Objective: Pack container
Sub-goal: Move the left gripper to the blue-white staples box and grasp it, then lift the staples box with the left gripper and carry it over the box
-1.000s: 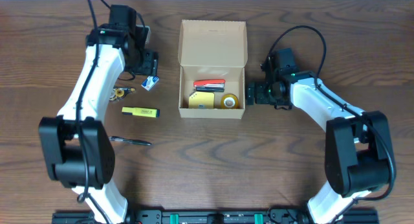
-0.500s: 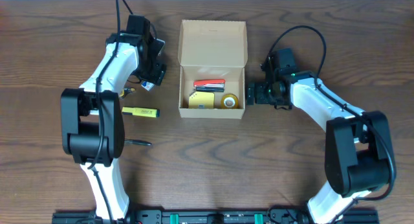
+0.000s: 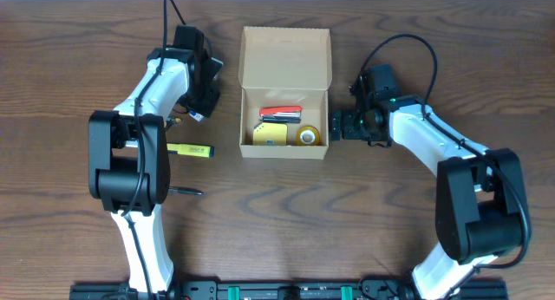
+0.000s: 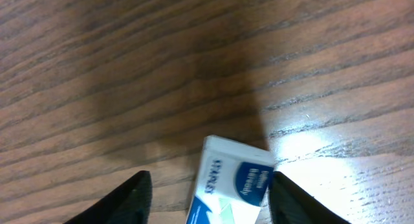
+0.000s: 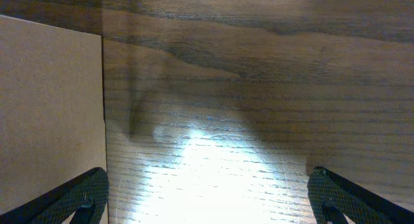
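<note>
The container [image 3: 286, 40] is a tan cardboard box in the middle of the table, its flap lid open toward the back. Inside lie a red item [image 3: 280, 113], a yellow item [image 3: 270, 133] and a tape roll [image 3: 307, 136]. My left gripper [image 3: 204, 105] hangs left of the box over a white-and-blue eraser [image 3: 198, 116]. In the left wrist view the eraser [image 4: 233, 185] lies on the wood between the open jaws of the left gripper [image 4: 207, 208], against the right finger [image 4: 291, 201] and apart from the left one. My right gripper [image 3: 340, 125] stands open by the box's right wall [image 5: 52, 107], holding nothing.
A yellow highlighter [image 3: 188, 150] lies left of the box's front. A dark pen [image 3: 173, 190] lies nearer the front edge. A small gold object [image 3: 176, 120] peeks out beside the left arm.
The left arm has swung right and down over the eraser, and its jaws have narrowed around it. The right arm has not moved.
</note>
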Robot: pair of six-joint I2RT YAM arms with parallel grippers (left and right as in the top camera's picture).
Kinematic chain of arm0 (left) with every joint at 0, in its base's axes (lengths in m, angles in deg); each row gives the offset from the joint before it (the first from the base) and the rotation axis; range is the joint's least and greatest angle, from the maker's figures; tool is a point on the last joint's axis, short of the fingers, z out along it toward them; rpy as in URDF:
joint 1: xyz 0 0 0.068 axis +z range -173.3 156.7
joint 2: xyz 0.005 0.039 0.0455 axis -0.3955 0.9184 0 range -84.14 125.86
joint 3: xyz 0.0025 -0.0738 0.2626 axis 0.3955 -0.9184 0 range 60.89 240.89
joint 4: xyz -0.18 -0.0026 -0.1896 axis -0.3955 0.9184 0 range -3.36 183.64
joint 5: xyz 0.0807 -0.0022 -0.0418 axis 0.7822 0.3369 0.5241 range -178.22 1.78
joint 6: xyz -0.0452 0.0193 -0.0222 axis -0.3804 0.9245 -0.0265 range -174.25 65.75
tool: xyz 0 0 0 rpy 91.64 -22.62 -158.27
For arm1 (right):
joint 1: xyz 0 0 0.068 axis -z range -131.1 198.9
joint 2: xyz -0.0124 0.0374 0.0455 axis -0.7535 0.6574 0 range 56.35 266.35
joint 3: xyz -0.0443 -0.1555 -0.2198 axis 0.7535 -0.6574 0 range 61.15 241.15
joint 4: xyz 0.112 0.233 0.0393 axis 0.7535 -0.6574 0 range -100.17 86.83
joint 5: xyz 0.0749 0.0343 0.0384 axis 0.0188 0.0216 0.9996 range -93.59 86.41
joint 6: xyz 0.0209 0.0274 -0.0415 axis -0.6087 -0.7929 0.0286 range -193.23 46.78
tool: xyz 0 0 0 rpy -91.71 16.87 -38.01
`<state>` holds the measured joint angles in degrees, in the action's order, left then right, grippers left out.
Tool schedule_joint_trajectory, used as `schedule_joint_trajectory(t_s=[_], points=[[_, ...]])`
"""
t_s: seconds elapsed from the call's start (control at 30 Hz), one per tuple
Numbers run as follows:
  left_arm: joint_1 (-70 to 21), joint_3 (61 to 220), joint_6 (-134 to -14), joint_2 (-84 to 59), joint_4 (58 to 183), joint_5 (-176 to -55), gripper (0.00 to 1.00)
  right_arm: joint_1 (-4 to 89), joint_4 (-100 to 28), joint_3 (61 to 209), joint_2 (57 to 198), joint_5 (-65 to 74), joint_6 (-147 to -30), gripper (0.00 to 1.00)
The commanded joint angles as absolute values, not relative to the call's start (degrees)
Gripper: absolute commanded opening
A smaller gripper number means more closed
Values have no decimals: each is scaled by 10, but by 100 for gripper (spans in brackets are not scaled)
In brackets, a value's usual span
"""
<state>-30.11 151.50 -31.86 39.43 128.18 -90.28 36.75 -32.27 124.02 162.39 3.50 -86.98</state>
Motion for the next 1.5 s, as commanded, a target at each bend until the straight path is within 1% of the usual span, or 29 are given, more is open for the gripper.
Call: schedule_joint_trajectory(t_s=[0.0,0.07,0.43,0.5,0.67,1.2,1.3,1.47], points=[[-301,1520,-315,407,1281,-893,54,371,-323,1239,1625,37,-862,99],[-301,1519,-315,409,1282,-893,50,371,-323,1239,1625,37,-862,99],[-301,1514,-315,410,1289,-913,48,371,-323,1239,1625,37,-862,99],[-301,1514,-315,410,1290,-917,46,371,-323,1239,1625,37,-862,99],[-301,1514,-316,412,1301,-940,45,371,-323,1239,1625,37,-862,99],[-301,1513,-337,412,1323,-943,44,371,-323,1239,1625,37,-862,99],[-301,1513,-346,412,1325,-942,41,371,-323,1239,1625,37,-862,99],[-301,1513,-362,412,1325,-942,38,371,-323,1239,1625,37,-862,99]])
